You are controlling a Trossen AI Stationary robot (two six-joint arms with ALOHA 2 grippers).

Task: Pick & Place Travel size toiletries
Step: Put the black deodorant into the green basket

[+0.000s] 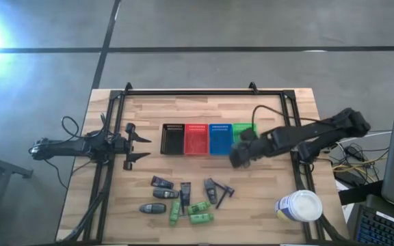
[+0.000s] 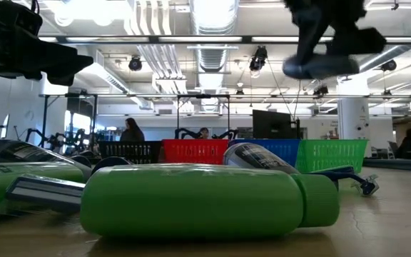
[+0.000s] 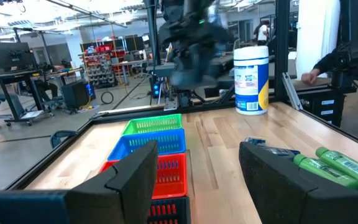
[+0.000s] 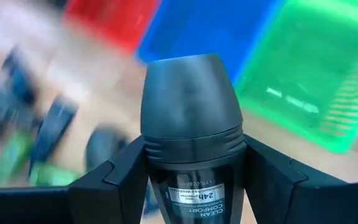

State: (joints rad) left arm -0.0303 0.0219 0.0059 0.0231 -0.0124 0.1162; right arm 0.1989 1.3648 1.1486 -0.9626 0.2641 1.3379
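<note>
From above, the right gripper (image 1: 241, 156) is being held beside the green basket (image 1: 243, 132), while the remaining toiletries (image 1: 183, 199) are lying on the table (image 1: 265, 198). In the right wrist view, a dark grey deodorant container (image 4: 191, 134) is being clamped between the fingers (image 4: 114, 180). The left gripper (image 1: 140, 148) is being kept apart, empty.

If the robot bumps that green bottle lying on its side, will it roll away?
Probably yes. The green bottle looks round and smooth and lies flat on the table, so a sideways nudge would likely roll it. Its narrower cap end may make it curve rather than go straight. It looks like stiff plastic, so it likely won't squash.
</note>
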